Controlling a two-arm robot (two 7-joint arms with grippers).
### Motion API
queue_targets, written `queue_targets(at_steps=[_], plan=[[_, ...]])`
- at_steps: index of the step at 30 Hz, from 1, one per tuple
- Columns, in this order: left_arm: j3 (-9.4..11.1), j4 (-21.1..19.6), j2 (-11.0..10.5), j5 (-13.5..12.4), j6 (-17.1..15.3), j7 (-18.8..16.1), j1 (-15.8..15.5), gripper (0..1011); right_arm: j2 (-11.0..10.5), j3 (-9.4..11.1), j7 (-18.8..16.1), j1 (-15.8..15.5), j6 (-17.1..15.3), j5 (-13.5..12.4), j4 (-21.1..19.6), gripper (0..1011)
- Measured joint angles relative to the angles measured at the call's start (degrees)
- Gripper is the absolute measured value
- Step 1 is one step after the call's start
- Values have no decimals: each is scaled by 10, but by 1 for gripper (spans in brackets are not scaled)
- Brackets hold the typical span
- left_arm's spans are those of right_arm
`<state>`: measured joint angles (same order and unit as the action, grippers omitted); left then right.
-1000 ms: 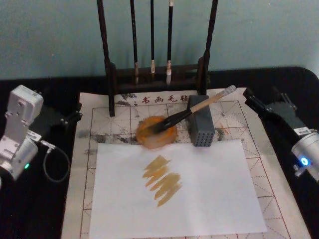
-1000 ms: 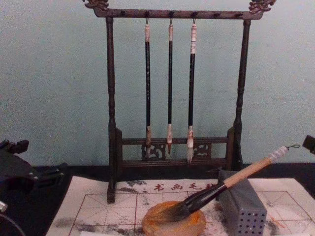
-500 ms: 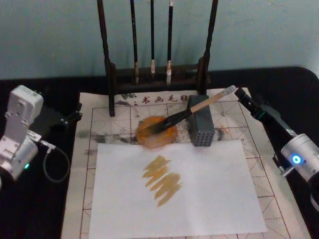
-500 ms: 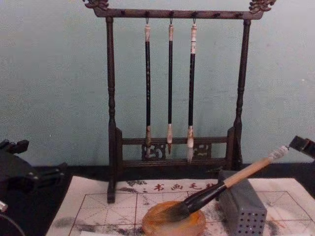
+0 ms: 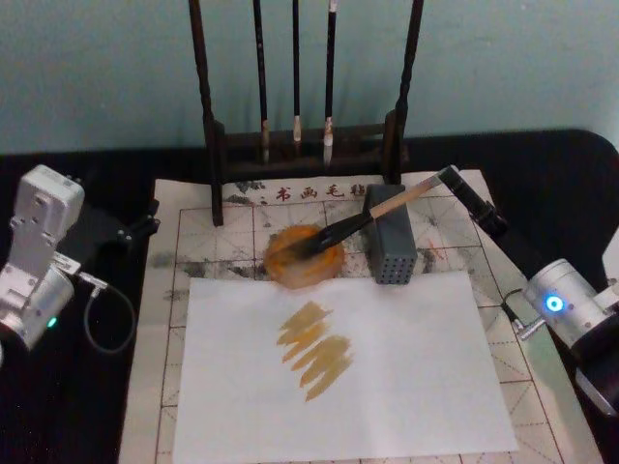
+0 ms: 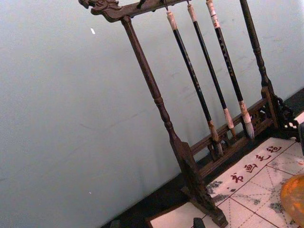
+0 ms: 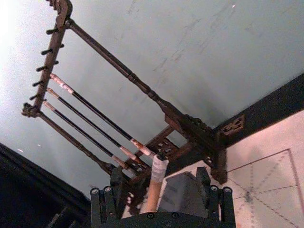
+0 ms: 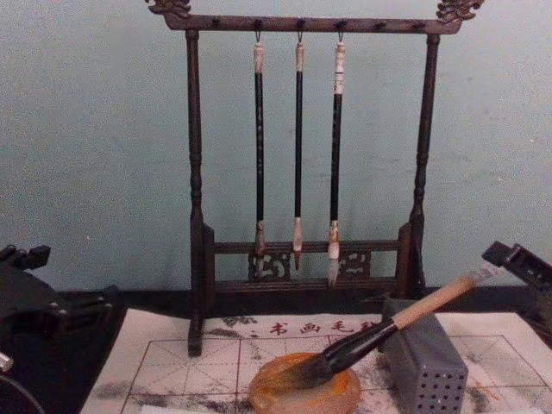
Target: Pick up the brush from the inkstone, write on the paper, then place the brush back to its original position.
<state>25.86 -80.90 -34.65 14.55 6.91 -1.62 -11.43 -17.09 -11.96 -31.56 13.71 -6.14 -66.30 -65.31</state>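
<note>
One plain sheet [image 5: 406, 367] lies nearest on the black bench [image 5: 97, 416], carrying tan strokes [image 5: 314, 348] and covering the middle of the gridded paper [image 5: 164, 338]. At the left edge the left tool [image 5: 131, 229] sits parked, well apart from the work.

Just beyond the sheet is the inkstone [image 5: 309, 278], a shallow dish. The dark bristles of the brush [image 5: 372, 215] rest in it on an orange-tan wash; how much liquid is there cannot be told. The handle slopes up to the right over the grey block [image 5: 389, 242] and leans on its top. Nothing shows in the block's holes.

The brush looks light, with a stiff, smooth, round wooden handle that could roll or twist in a loose grip. Its bristles are soft, probably wet, and no place to pinch. The bare wood between the block and the white-wrapped end seems the best place to take hold.

The right tool [image 5: 455, 181] is at that far right end. Its fingers are spread to either side of the wrapped tip and have not closed on it.

Farthest back, a rack [image 5: 300, 159] holds three thin brushes [image 5: 295, 97].
</note>
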Motion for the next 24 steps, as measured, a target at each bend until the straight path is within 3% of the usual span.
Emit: queue_targets(at_steps=[7, 24], plan=[[0, 0, 0, 0, 0, 0, 0, 1001, 10, -12, -22, 21, -2, -17, 29, 1000], [0, 0, 0, 0, 0, 0, 0, 1001, 18, -35, -32, 46, -4, -45, 62, 1000]])
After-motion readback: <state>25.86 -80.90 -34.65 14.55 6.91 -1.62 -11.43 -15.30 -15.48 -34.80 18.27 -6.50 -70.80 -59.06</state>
